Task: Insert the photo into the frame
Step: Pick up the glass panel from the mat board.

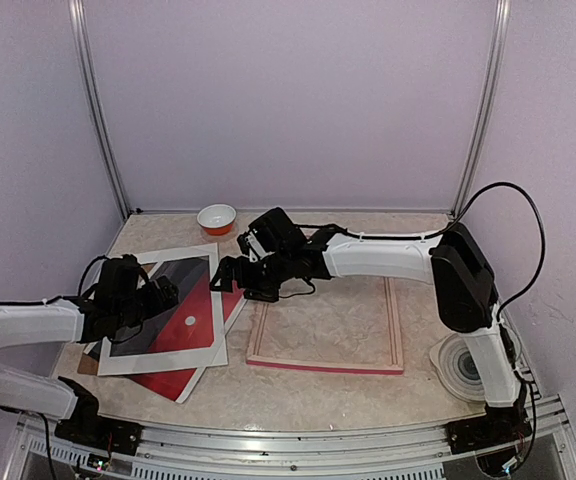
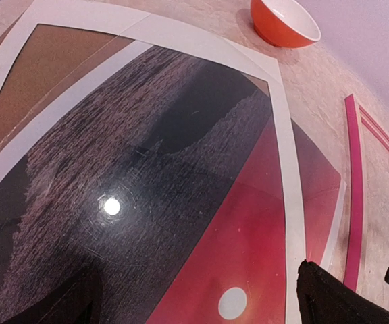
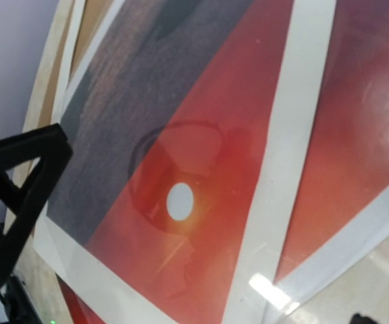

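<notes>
Photo is what I must move. From the top view it lies flat on the table, under the tips of my left tool and just beside my right tool. Both tools stand wide open and hold nothing. A white mat lies on top of the photo, and one red corner pokes out from under it. The frame lies flat under the right arm, apart from the photo.

From the left wrist, the photo fills the space below the tool: red sky, a small white sun, dark stripy water. It looks shiny. The frame's pink edge is off to the tool's right.

From the right wrist, the sun sits right below the tool, and a mat strip crosses the red.

I think the photo is thin, light, bendy and slippery. Lying flat, it is hard to pinch. I would take it gently by the bare corner, so it does not crease.
</notes>
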